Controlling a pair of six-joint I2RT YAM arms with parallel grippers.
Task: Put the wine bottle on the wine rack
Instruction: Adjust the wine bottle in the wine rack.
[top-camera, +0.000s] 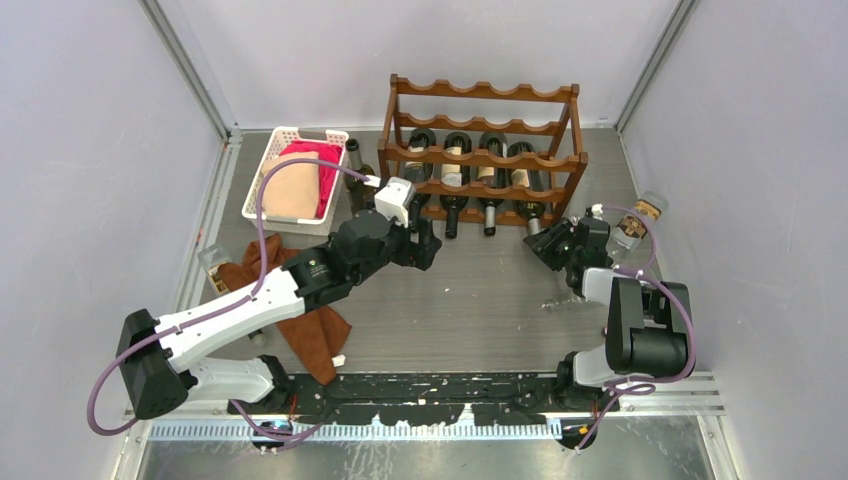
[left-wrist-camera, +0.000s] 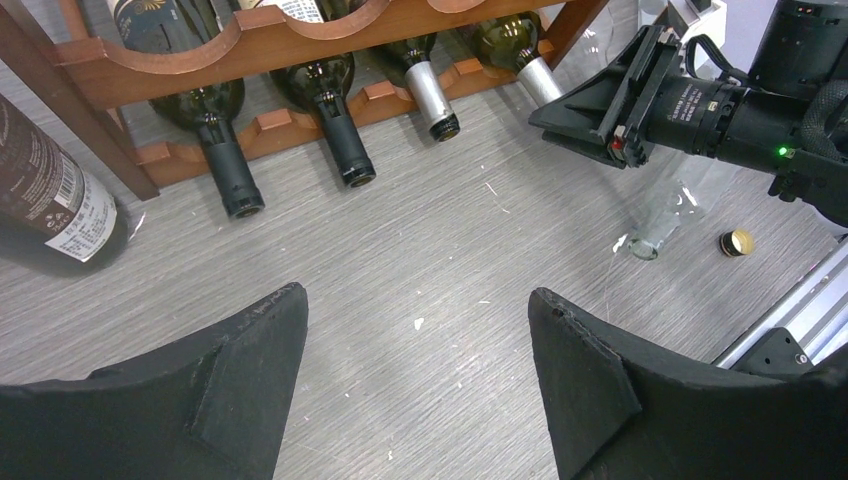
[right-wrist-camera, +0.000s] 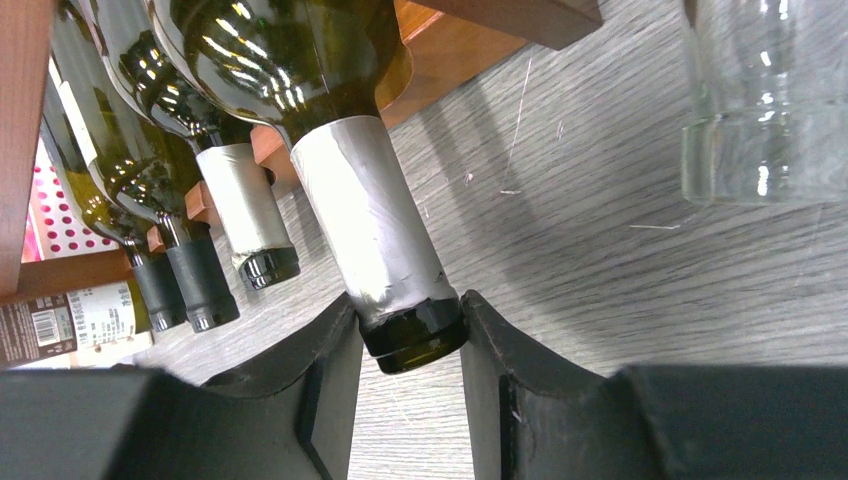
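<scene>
From above: wine rack (top-camera: 485, 150) upright at the back of the table (top-camera: 480, 300), four bottles lying in its lower tiers. Rightmost wine bottle (top-camera: 527, 195) in the rack, neck pointing forward into the right tool (top-camera: 540, 240). Left tool (top-camera: 428, 245) just before the rack's left end, near a white basket (top-camera: 270, 160).

Left wrist: left tool (left-wrist-camera: 418, 300) spread wide over bare table, holding nothing. Right tool (left-wrist-camera: 560, 110) at the silver-foiled neck; gold cap (left-wrist-camera: 737, 242) lying nearby.

Right wrist: right tool (right-wrist-camera: 412, 330) pinching the wine bottle (right-wrist-camera: 360, 220) by its mouth, just below the foil, body resting in the wine rack (right-wrist-camera: 470, 40). Clear glass jar (right-wrist-camera: 765, 100) apart, on the right.
</scene>
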